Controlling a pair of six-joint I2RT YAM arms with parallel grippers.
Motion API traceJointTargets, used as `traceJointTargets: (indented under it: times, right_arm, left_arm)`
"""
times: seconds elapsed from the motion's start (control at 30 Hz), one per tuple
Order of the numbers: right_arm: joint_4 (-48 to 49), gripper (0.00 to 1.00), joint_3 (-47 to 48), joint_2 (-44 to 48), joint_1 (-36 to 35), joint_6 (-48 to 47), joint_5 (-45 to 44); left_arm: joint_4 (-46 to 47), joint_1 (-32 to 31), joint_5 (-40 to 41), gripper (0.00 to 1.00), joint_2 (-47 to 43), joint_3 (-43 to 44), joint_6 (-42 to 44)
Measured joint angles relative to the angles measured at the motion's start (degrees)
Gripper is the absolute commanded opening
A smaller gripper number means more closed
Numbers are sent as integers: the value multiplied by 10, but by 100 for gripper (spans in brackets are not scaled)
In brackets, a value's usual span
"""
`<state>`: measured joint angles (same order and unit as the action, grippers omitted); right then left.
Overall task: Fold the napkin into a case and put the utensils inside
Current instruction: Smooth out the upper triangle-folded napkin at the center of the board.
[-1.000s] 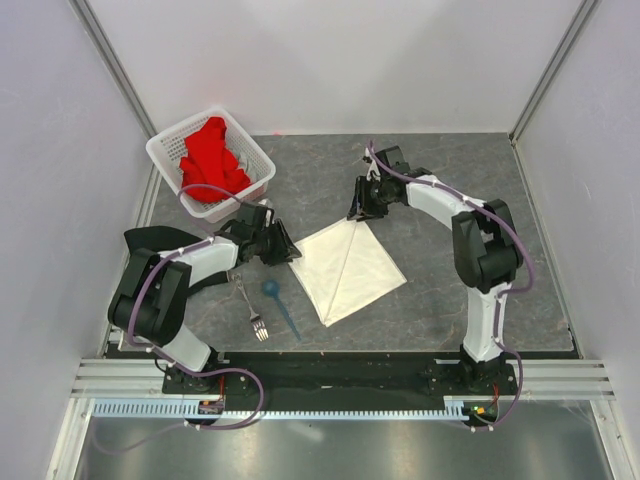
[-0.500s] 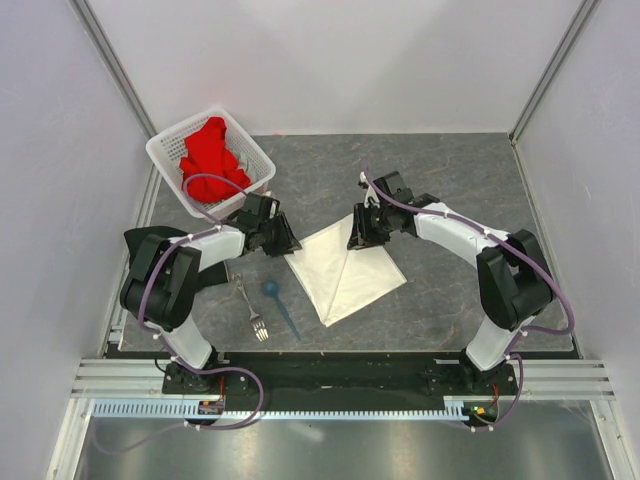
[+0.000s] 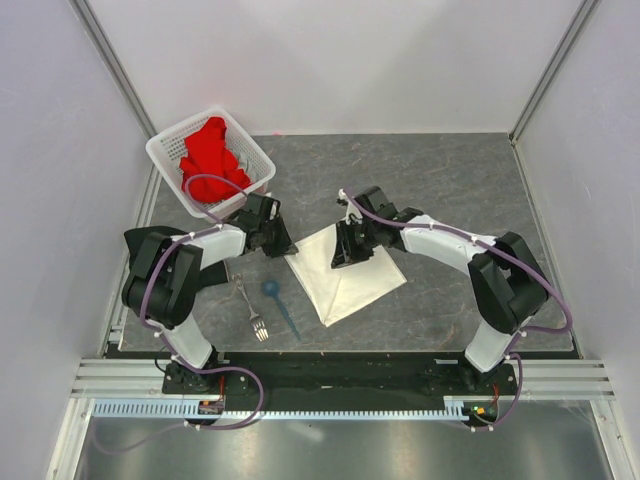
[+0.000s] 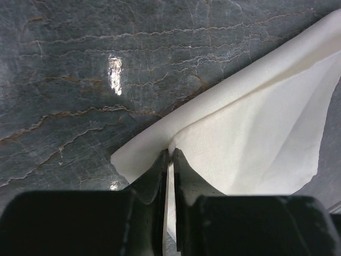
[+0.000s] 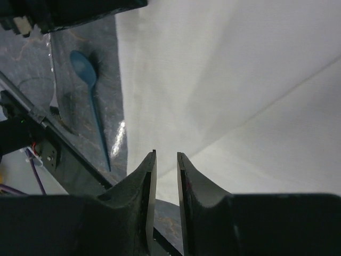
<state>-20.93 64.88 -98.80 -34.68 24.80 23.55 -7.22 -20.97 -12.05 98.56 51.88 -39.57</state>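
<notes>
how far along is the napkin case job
Done: the napkin lies folded over with one crease, not yet a narrow strip. In hand: the left fingers pinch its left corner; the right fingers hang slightly apart over it. Left: finish the folding, then put in the fork and blue spoon, both lying on the table beside it.
</notes>
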Motion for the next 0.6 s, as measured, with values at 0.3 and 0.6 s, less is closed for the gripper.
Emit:
traceJointTargets:
  times: [0.3,0.6]
  right_arm:
    - [50,26,-3,-19,-54,29,49]
    - [85,25,-43,-34,-78,58,73]
  left_arm:
    - [-6,0,3,8,-79,-27,0]
    - [-9,0,14,8,-87,-45,-1]
